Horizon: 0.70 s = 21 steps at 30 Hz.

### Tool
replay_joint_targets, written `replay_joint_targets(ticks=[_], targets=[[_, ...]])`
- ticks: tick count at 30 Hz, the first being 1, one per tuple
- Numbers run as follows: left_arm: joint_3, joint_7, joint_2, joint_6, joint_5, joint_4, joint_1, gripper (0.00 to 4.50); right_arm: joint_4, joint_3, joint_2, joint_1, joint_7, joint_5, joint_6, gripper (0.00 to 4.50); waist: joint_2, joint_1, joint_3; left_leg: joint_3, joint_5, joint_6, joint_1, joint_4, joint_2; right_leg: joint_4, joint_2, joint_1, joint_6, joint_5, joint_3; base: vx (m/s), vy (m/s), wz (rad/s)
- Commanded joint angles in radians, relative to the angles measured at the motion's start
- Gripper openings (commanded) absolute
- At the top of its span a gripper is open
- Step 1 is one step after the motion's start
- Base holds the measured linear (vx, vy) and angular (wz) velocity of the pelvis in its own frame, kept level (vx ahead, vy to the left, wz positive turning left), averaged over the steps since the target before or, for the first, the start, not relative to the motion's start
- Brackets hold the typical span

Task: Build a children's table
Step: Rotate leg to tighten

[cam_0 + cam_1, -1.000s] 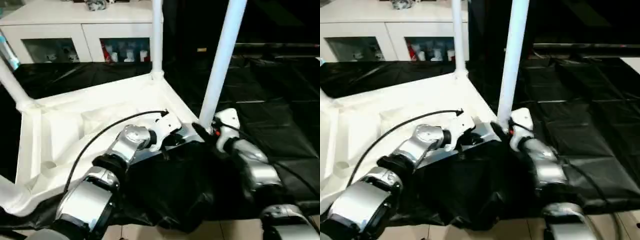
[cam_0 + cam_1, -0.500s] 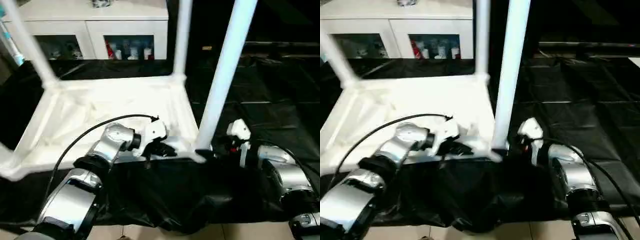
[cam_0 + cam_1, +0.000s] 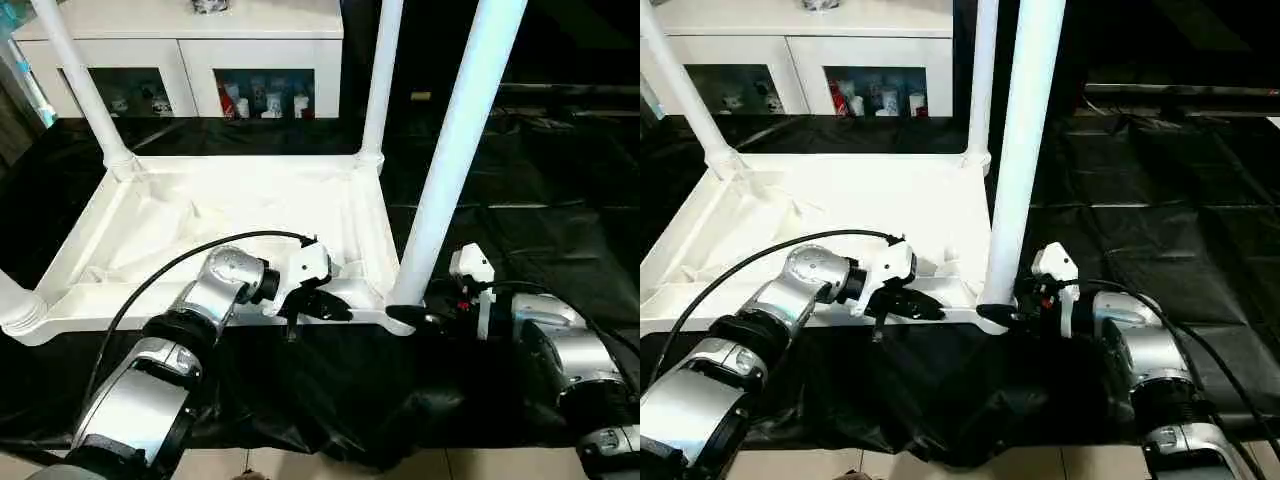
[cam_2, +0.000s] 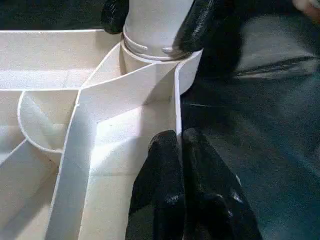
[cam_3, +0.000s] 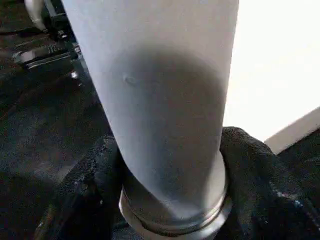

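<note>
Assembly looks nearly done: the tabletop (image 3: 330, 205) lies underside up on black sheeting (image 3: 560, 210), with legs standing in the visible corner sockets. Right gripper (image 5: 167, 165) wraps its fingers around the base of the near right leg (image 3: 455, 150); left gripper (image 4: 179, 150) pinches the rim (image 4: 176, 107) beside that socket. Open sheeting lies to the right; a cabinet (image 3: 190, 60) stands behind.
</note>
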Motion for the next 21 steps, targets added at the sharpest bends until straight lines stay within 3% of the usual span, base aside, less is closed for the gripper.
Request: replay_joint_targets(ticks=[1,6,10,12,15,16,21], targets=[[0.016,0.079,-0.025,0.020,0.000,0.018,-0.011,0.00,0.050,0.003,0.023,-0.006,-0.109,-0.050,0.006,2.56,-0.020,-0.003,-0.053,-0.032,-0.188,0.077,0.010,-0.067,0.069,-0.084,-0.095,0.043,-0.210,-0.273,0.057,0.000,0.000,0.00],[0.055,0.303,-0.091,0.089,0.004,0.067,-0.051,0.00,0.135,-0.067,0.124,-0.039,-0.440,-0.068,0.036,2.56,-0.019,-0.025,-0.050,-0.036,-0.223,0.050,0.014,-0.070,0.064,-0.093,-0.095,0.037,-0.194,-0.349,0.060,0.000,0.000,0.00],[0.067,0.427,-0.140,0.130,0.007,0.096,-0.071,0.00,0.175,-0.106,0.195,-0.065,-0.617,-0.066,0.050,2.56,-0.015,-0.031,-0.054,-0.033,-0.196,0.059,0.012,-0.067,0.063,-0.090,-0.094,0.038,-0.199,-0.290,0.063,0.000,0.000,0.00],[0.070,0.476,-0.164,0.142,0.010,0.106,-0.079,0.00,0.186,-0.097,0.231,-0.074,-0.685,-0.091,0.032,2.56,-0.014,-0.032,-0.055,-0.033,-0.177,0.067,0.010,-0.067,0.061,-0.087,-0.094,0.039,-0.205,-0.252,0.062,0.000,0.000,0.00],[0.061,0.473,-0.175,0.133,0.016,0.107,-0.080,0.00,0.173,-0.059,0.256,-0.073,-0.691,-0.126,-0.003,2.56,-0.015,-0.033,-0.054,-0.033,-0.180,0.075,0.008,-0.066,0.060,-0.089,-0.095,0.042,-0.203,-0.260,0.061,0.000,0.000,0.00],[0.059,0.461,-0.175,0.131,0.014,0.106,-0.080,0.00,0.164,-0.050,0.258,-0.070,-0.670,-0.129,-0.020,3.11,-0.015,-0.033,-0.054,-0.033,-0.186,0.079,0.008,-0.066,0.060,-0.090,-0.095,0.042,-0.201,-0.262,0.061,0.000,0.000,0.00],[0.038,0.367,-0.147,0.097,0.018,0.087,-0.072,0.00,0.111,-0.036,0.217,-0.055,-0.531,-0.096,-0.065,3.51,-0.015,-0.032,-0.057,-0.032,-0.168,0.102,0.005,-0.064,0.061,-0.084,-0.094,0.046,-0.207,-0.220,0.062,0.000,0.000,0.00]])
